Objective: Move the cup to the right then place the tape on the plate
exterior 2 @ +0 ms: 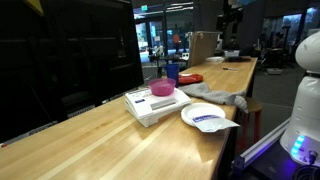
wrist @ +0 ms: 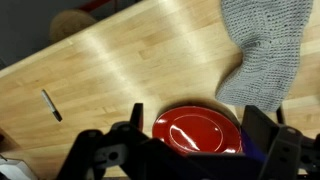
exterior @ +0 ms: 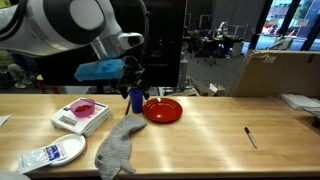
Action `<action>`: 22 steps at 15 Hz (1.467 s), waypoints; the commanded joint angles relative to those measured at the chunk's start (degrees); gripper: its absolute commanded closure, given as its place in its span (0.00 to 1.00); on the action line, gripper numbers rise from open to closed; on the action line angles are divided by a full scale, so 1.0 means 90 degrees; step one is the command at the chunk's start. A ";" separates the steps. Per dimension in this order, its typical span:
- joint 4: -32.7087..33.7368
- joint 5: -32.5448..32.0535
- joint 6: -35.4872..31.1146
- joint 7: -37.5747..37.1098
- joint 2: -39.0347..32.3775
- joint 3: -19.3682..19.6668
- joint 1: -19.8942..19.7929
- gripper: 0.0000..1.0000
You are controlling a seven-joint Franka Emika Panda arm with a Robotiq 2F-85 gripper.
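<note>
The dark blue cup (exterior: 135,98) stands upright on the wooden table, right next to the red plate (exterior: 163,110); both also show far off in an exterior view, the cup (exterior 2: 172,72) beside the plate (exterior 2: 190,77). My gripper (exterior: 134,82) hangs high above the table, open and holding nothing. In the wrist view the gripper (wrist: 198,116) spreads its dark fingers (wrist: 135,122) to either side of the plate (wrist: 197,134), and a sliver of blue shows by the right finger. A pink roll, which looks like the tape, lies on a stack of books.
A grey knitted cloth (exterior: 120,145) lies in front of the cup. A white plate with a packet (exterior: 50,153) sits at the near edge. A black marker (exterior: 250,137) lies further along the table. The books (exterior 2: 150,105) stand beside the white plate (exterior 2: 205,117).
</note>
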State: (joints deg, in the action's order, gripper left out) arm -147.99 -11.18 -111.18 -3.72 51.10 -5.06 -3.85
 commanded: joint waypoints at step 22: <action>0.0202 0.0003 -0.0518 0.1222 -0.0607 0.1001 0.0191 0.00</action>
State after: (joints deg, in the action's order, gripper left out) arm -147.88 -11.18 -113.90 2.83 48.74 0.63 -3.43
